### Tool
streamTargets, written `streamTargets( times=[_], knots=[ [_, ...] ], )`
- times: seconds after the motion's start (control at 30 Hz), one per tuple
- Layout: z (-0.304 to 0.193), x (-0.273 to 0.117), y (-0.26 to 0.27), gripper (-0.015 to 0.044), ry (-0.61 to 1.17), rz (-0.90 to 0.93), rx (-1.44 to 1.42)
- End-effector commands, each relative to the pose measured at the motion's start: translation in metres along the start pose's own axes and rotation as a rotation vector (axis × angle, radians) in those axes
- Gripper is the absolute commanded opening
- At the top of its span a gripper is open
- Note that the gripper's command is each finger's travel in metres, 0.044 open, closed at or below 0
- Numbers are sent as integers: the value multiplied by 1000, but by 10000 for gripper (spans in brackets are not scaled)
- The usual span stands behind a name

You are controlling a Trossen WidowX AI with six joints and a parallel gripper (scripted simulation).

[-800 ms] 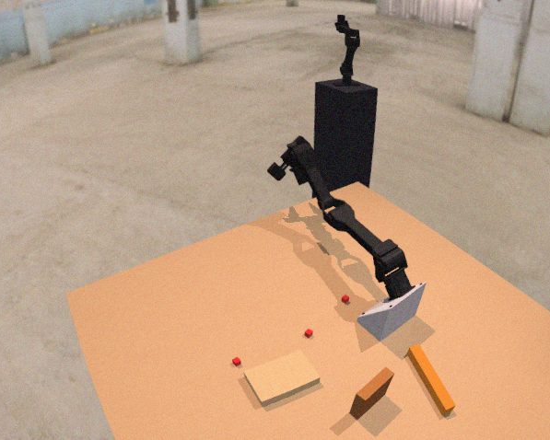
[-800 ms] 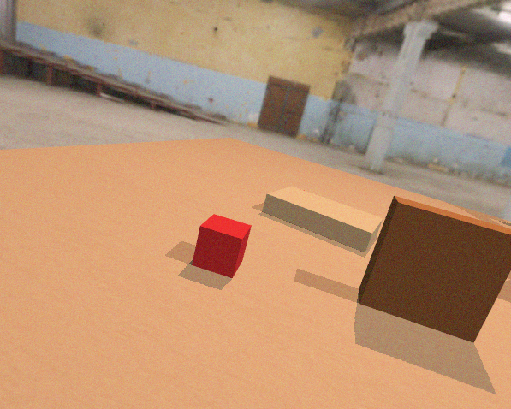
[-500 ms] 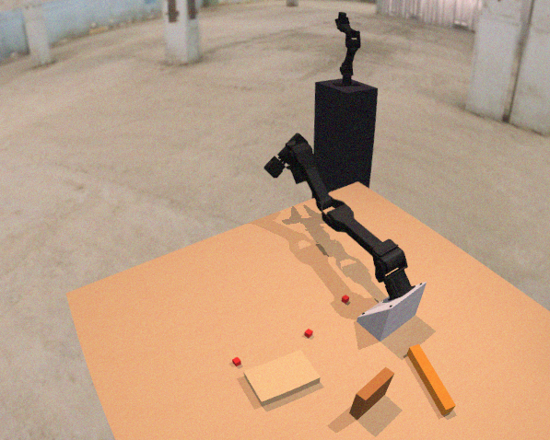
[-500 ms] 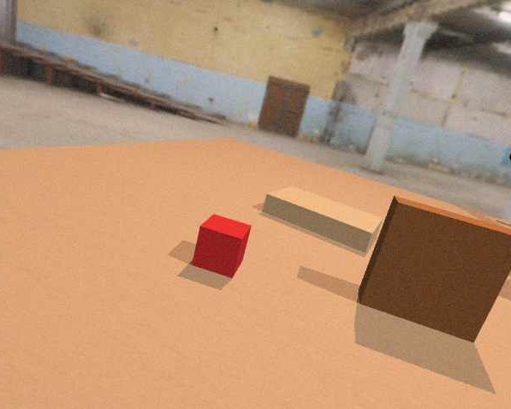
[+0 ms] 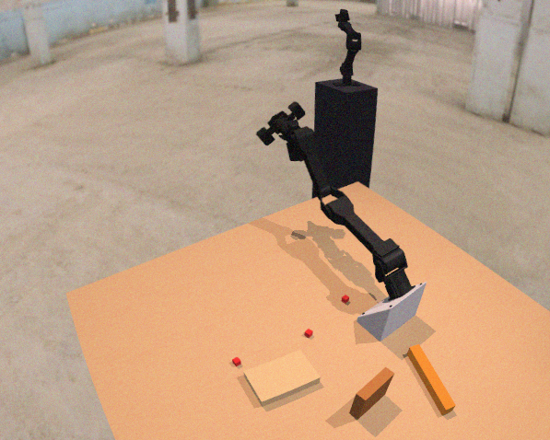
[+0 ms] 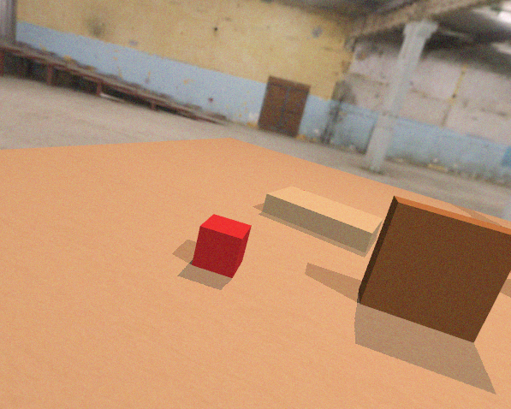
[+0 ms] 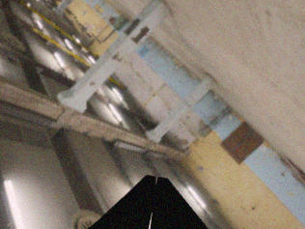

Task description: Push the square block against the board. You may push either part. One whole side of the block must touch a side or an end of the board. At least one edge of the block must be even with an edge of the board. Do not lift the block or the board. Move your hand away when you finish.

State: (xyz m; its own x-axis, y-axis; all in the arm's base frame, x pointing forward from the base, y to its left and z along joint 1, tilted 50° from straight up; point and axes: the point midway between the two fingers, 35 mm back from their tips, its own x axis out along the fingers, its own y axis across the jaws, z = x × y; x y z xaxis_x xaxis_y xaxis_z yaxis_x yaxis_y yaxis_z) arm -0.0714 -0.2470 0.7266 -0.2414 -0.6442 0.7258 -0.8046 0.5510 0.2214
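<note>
The brown square-faced block (image 5: 372,392) (image 6: 440,268) stands on a narrow edge on the table. The pale board (image 5: 282,376) (image 6: 319,217) lies flat. The top view shows bare table between the two, so they are apart. My gripper (image 5: 280,123) (image 7: 153,186) is raised high above the far part of the table, well away from both. In the wrist view its fingers meet, with nothing seen between them. Neither the block nor the board shows in the wrist view.
An orange bar (image 5: 431,379) lies to the right of the block. Three small red cubes (image 5: 237,361) (image 5: 308,332) (image 5: 345,298) sit behind the board and beside my arm's grey wedge base (image 5: 398,312). A black pedestal (image 5: 345,132) with another arm stands behind the table.
</note>
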Motion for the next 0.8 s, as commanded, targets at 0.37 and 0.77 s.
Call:
streamTargets(
  times=[0.37,0.77],
  knots=[
    [-167,-88,79,0,450,187,-71],
    [-250,-175,106,0,698,306,-147]
  ],
)
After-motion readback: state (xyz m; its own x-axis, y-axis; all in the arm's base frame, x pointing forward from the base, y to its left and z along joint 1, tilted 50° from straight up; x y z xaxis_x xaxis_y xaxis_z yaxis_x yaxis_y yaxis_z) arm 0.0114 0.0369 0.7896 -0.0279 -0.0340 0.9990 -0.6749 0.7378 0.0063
